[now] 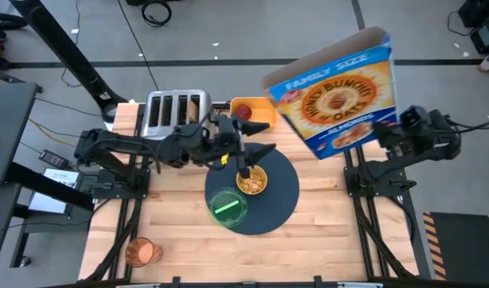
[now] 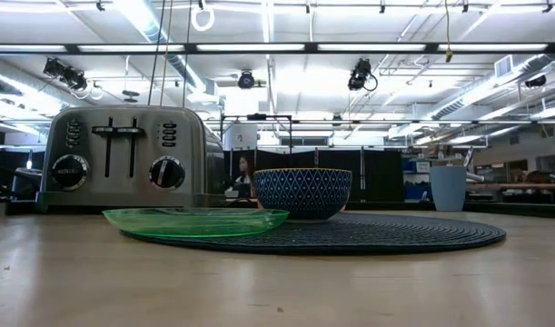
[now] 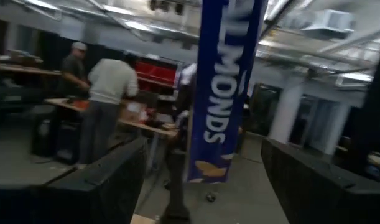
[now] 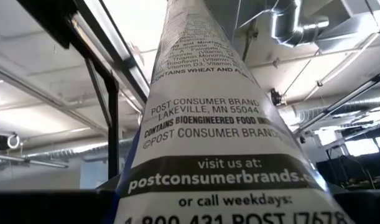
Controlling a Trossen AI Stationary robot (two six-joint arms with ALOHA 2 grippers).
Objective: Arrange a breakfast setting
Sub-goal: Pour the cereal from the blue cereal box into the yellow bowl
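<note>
Holding the cereal box (image 1: 336, 96) up off the tabletop (image 1: 172, 240), your right gripper (image 1: 388, 128) is gripping it by its lower edge, jaws closed on it, above the far right part of the tabletop; the right wrist view is filled by the box's printed side panel (image 4: 208, 137). Your left arm is reaching in from the left, and your left gripper (image 1: 246, 166) is hovering just over the small cereal bowl (image 1: 252, 182); its jaws are open.

The bowl is sitting on the large dark round mat (image 1: 284, 196) with cereal showing inside it. The green plate (image 1: 227, 206) is lying at the mat's near left edge, seemingly overlapping it. In the low view the plate (image 2: 195, 221) is showing just beside the bowl (image 2: 302, 193), though whether they are touching is hard to judge. The toaster (image 1: 176, 112) is standing at the far left. The amber cup (image 1: 140, 252) is resting well apart, near the front left corner.
</note>
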